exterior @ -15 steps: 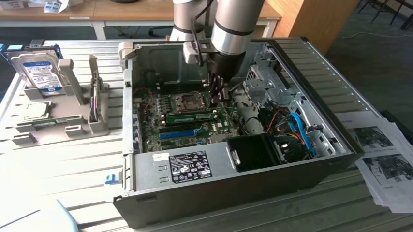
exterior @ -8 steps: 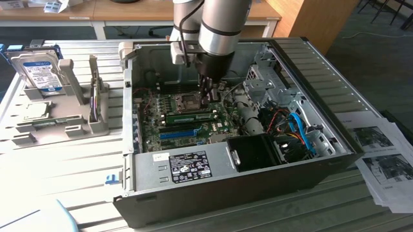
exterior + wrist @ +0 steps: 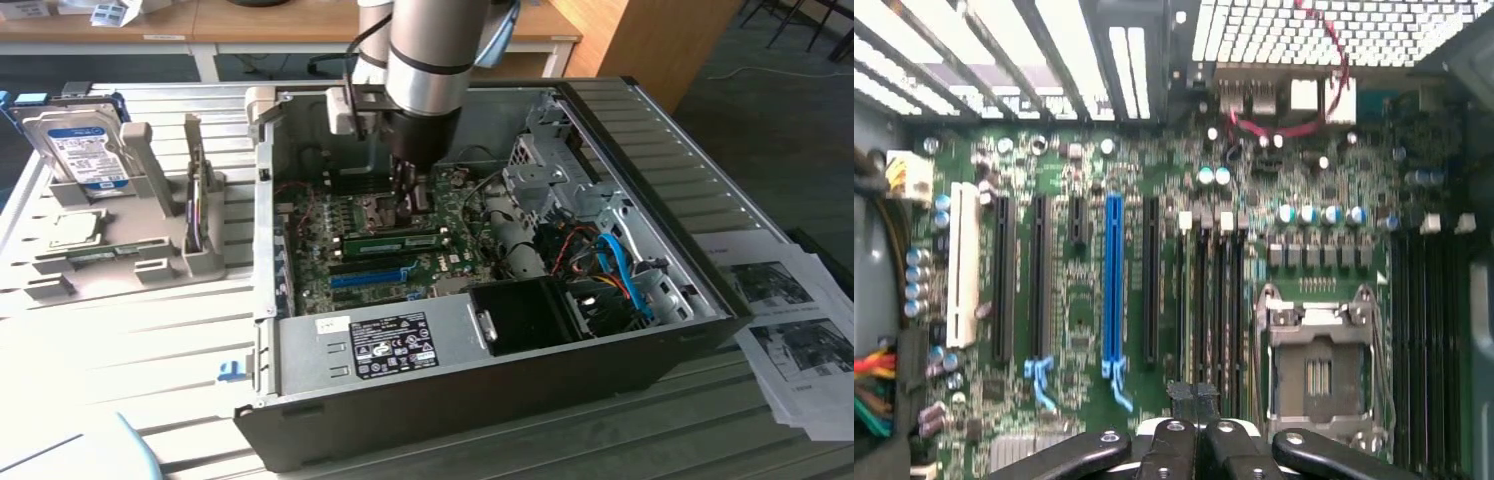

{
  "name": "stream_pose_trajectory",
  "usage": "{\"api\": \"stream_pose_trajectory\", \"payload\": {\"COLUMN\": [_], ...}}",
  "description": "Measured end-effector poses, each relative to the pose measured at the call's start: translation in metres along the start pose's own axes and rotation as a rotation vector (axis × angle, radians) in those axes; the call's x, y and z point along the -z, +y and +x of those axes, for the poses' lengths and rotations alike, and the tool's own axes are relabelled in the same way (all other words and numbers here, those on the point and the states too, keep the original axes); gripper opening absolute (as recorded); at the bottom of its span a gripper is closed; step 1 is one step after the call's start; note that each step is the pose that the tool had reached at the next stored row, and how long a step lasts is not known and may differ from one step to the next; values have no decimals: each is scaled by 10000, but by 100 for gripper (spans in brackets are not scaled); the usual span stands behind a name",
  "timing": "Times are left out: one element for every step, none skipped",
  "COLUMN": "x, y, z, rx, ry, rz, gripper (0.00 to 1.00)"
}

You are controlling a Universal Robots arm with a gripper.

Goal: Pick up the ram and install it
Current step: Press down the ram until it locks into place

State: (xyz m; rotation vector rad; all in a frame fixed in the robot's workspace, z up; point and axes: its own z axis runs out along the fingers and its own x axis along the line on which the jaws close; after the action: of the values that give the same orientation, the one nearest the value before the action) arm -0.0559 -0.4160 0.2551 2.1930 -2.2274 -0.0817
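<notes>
Arm: the silver and black Universal Robots arm (image 3: 424, 70) comes down from above, near vertical, into the open computer case (image 3: 694, 250), its wrist over the far part of the motherboard (image 3: 387, 230).
Gripper: the gripper (image 3: 411, 188) hangs low over the board by the processor socket (image 3: 1316, 372); in the wrist view its black fingertips (image 3: 1194, 396) sit pressed together, with nothing seen between them.
Ram: a thin green stick (image 3: 395, 243) with dark chips along its face lies on its long edge across the middle of the motherboard, just nearer the exterior camera than the gripper and apart from it. Whether it is fully seated in a slot cannot be told.
Case: it lies on its side with the panel off; inside are the motherboard, a long blue slot (image 3: 370, 276) near the ram, a black fan shroud (image 3: 534, 312), blue cables (image 3: 617, 262) and a labelled power supply (image 3: 387, 340).
Board, wrist view: black slots stand in rows, with one blue slot (image 3: 1114, 285) and one white slot (image 3: 962, 262) among them.
Grey holder: a grey rack (image 3: 147, 240) on the exterior view's left keeps a hard drive (image 3: 80, 145) upright, a second green stick (image 3: 114, 250) lying flat and a square chip (image 3: 75, 227).
Table: printed sheets (image 3: 794, 320) lie on the exterior view's right.
</notes>
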Motion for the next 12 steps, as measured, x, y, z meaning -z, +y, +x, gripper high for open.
{"api": "stream_pose_trajectory", "payload": {"x": [-1, -3, -4, -6, -7, -8, -9, -10, -11, -12, -13, -14], "y": [30, 59, 88, 115, 141, 166, 188, 206, 223, 242, 261, 281], "z": [0, 1, 1, 2, 2, 3, 3, 3, 4, 4, 4, 4], "rx": [0, 0, 0, 1, 0, 0, -1, -1, 0, 0, 0, 0], "ry": [0, 0, 1, 0, 1, 0, 0, 0, 1, 0, 0, 0], "rz": [0, 0, 0, 0, 0, 0, 0, 0, 0, 0, 0, 0], "gripper": [9, 9, 9, 9, 9, 9, 9, 9, 9, 9, 9, 9]}}
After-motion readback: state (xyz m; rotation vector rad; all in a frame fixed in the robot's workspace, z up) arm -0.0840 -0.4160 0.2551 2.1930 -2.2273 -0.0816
